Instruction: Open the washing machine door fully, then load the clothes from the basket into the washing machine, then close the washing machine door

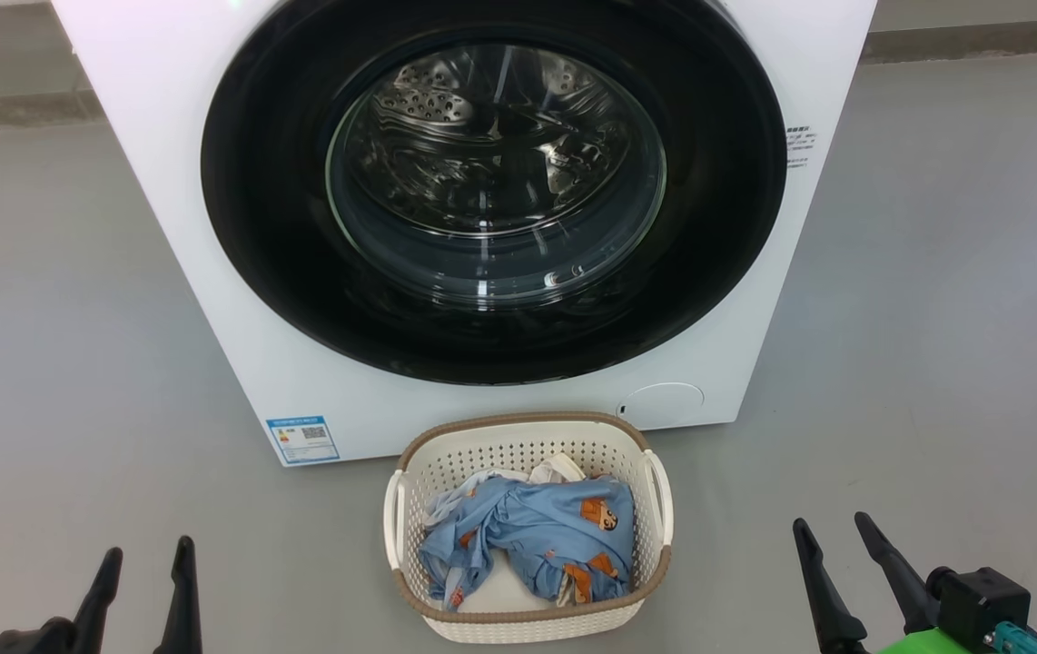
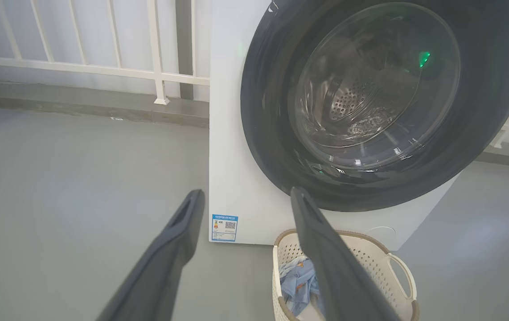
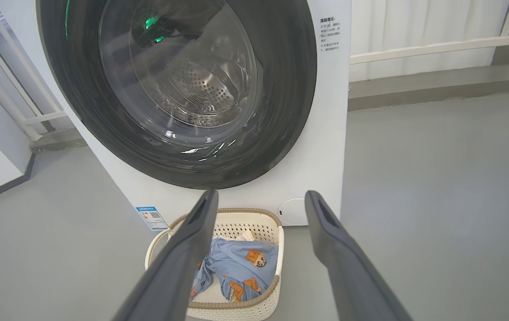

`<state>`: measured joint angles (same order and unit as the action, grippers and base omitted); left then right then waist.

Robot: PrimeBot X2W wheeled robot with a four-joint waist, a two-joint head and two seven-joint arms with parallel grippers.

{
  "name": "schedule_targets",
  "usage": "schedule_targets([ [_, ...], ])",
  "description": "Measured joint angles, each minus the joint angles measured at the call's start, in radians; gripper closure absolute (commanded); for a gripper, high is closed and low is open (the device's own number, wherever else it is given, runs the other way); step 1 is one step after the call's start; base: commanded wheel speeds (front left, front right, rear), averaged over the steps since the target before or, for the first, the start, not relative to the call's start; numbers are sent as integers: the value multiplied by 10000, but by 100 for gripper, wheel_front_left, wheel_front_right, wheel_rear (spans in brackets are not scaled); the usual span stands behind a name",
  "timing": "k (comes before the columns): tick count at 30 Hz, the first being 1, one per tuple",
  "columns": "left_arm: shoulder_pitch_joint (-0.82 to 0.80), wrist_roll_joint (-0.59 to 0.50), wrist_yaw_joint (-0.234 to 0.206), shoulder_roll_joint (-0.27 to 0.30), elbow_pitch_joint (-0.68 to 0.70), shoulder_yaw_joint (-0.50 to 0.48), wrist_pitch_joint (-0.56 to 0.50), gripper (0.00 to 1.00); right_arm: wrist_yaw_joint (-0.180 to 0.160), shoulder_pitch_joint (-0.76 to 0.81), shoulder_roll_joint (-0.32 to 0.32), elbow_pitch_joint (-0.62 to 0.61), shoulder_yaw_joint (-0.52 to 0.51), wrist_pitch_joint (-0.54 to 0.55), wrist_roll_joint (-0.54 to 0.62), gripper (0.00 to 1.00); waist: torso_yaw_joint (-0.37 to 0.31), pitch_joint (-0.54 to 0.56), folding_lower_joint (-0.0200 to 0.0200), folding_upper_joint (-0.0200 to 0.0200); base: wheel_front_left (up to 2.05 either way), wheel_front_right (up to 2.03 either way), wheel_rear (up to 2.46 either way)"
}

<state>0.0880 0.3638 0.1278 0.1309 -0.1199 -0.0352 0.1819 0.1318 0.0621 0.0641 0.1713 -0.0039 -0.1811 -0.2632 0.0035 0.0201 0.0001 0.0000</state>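
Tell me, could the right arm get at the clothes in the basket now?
Probably yes: the clothes lie uncovered in the basket, and nothing stands between them and the open right end effector.

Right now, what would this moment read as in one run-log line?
phase: before door opening | washing machine door: shut | clothes: in basket | left gripper: open, empty | right gripper: open, empty

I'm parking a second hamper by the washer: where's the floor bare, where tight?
Bare grey floor spreads left of the small cream perforated basket with brown rim, toward the left gripper, and right of it, toward the right gripper. It's tight between the basket and the big white washing machine, below its round black-rimmed door.
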Motion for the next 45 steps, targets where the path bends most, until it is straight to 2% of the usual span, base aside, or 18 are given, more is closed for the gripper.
schedule_targets([
  [21, 236, -2587, 6, 161, 123, -153, 652, 0, 0, 184, -44, -314, -105, -652, 2652, 0, -93, 2, 0, 0, 0, 0, 0],
  [25, 376, -2863, 6, 171, 151, -198, 663, 0, 0, 248, -94, -314, -257, -681, 2732, 0, -88, 12, 0, 0, 0, 0, 0],
  [45, 382, -2790, 13, 153, 180, -458, 663, 0, 0, 246, -217, -307, -441, -685, 2525, 0, -73, -19, 0, 0, 6, 10, -16],
])
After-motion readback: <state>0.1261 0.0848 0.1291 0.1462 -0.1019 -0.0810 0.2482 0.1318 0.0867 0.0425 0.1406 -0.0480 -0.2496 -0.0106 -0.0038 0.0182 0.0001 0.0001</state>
